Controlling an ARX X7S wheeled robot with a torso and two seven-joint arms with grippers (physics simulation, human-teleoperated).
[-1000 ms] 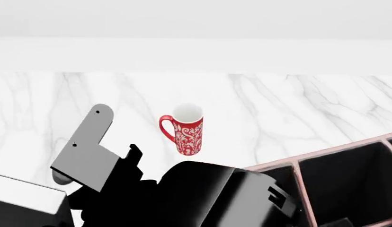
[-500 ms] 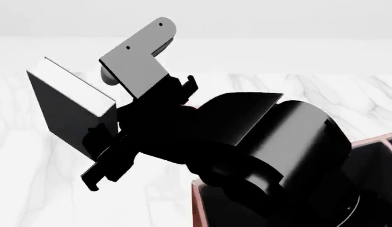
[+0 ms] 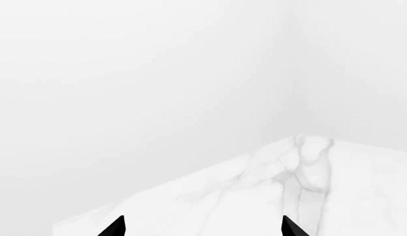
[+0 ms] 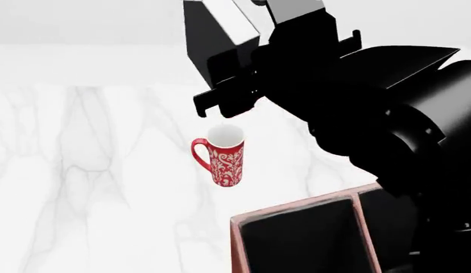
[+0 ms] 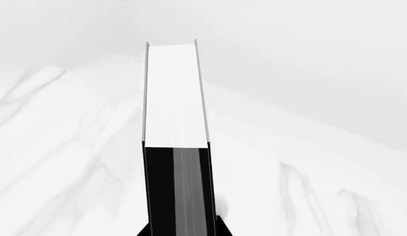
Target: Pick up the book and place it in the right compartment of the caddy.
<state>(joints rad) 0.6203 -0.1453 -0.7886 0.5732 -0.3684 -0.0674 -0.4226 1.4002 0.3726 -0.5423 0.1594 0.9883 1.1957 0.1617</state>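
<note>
My right gripper (image 4: 247, 74) is shut on the book (image 4: 220, 34), a thick black hardback with white page edges, and holds it high in the air above the red patterned mug (image 4: 224, 162). In the right wrist view the book (image 5: 174, 98) stands on edge between the jaws of my right gripper (image 5: 180, 231). The reddish-brown caddy (image 4: 237, 244) with its pale pink rim and black inside sits at the lower right, partly hidden behind my right arm. My left gripper (image 3: 202, 228) is open and empty, and does not show in the head view.
The white marble counter (image 4: 91, 187) spreads to the left and behind the mug, ending at a white wall. The left wrist view shows the counter's corner (image 3: 308, 147) against the wall. My bulky black right arm (image 4: 395, 131) covers the upper right.
My right arm has lifted the book from low at the left to high at the centre, above the mug. The mug, hidden half a second ago, shows again.
</note>
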